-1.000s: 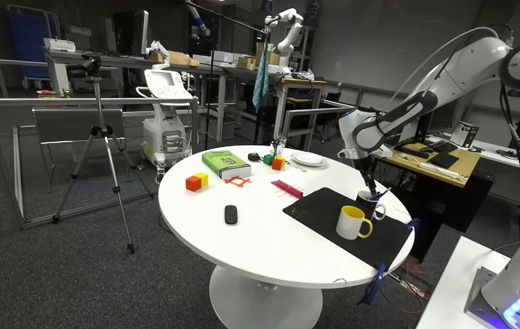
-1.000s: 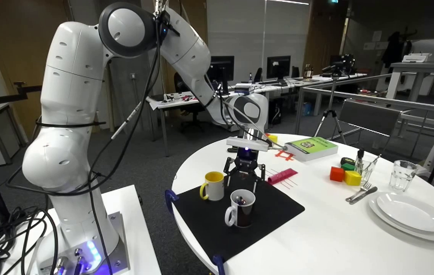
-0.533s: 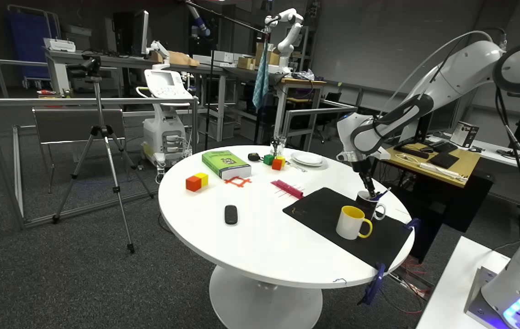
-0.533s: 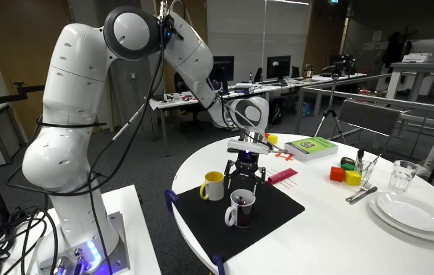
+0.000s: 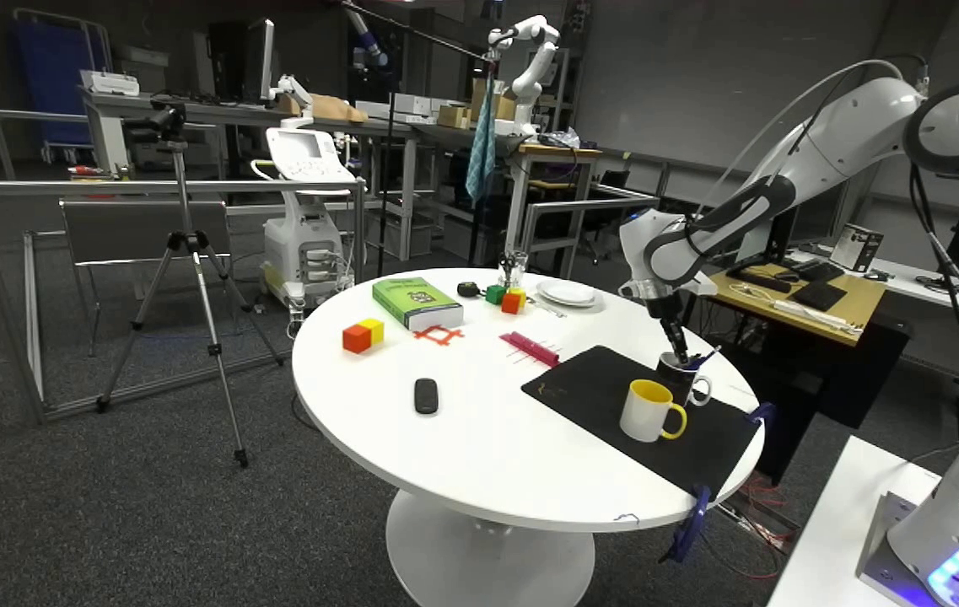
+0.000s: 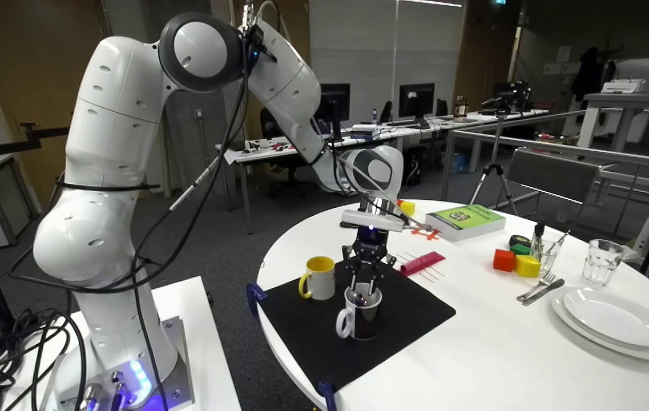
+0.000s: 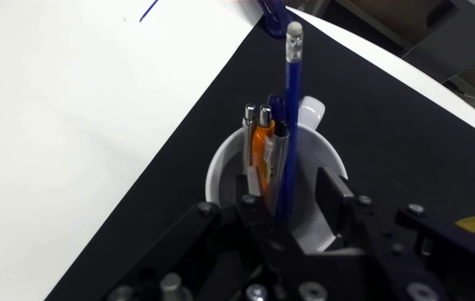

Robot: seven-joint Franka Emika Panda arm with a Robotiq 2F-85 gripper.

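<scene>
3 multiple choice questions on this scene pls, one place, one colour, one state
1. Where does the blue pencil stand?
A. in the white-handled mug
B. on the book
C. on the plates

2. What colour is the other mug inside?
A. red
B. green
C. yellow

3. How do the jaws of the tool stand?
A. pressed together
B. apart
C. clamped on the book

1 A: the wrist view shows it sticking out of that mug.
2 C: yellow shows within its rim in both exterior views.
3 B: the wrist view shows space between them.

The mug (image 7: 314, 148) has room beside the blue pencil (image 7: 293, 96) — pens (image 7: 263, 138) crowd the other side.
</scene>
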